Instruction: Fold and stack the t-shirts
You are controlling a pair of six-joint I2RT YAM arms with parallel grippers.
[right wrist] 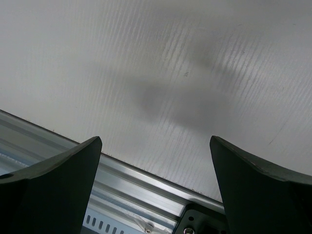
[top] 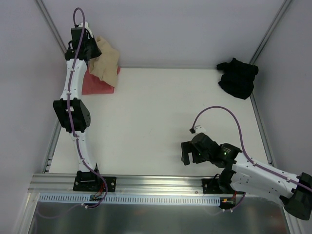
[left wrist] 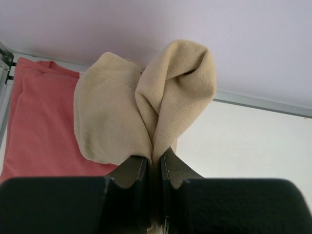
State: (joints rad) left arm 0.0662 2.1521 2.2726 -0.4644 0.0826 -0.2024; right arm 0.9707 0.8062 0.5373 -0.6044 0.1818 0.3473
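Tan shirt: the tan-beige t-shirt [left wrist: 146,107] is bunched into two soft lobes and lifted at the far left corner of the table [top: 161,112], pinched at a gathered fold.
Left gripper: the left gripper [left wrist: 155,168] is clamped tight on that fold, with cloth squeezed between its fingers.
Red shirt: the salmon-red t-shirt [top: 97,85] lies flat as a neat rectangle directly under and beside the hanging tan one.
Black shirt: the black t-shirt [top: 237,77] is a crumpled heap in the far right corner, well apart from the others.
Right gripper: the right gripper [right wrist: 155,141] has its jaws spread wide and holds nothing, low over bare table near the front rail.
Step in hand: handling the tan shirt, I'd say; it is already folded.
Next move: it probably only needs laying down on the red and straightening.
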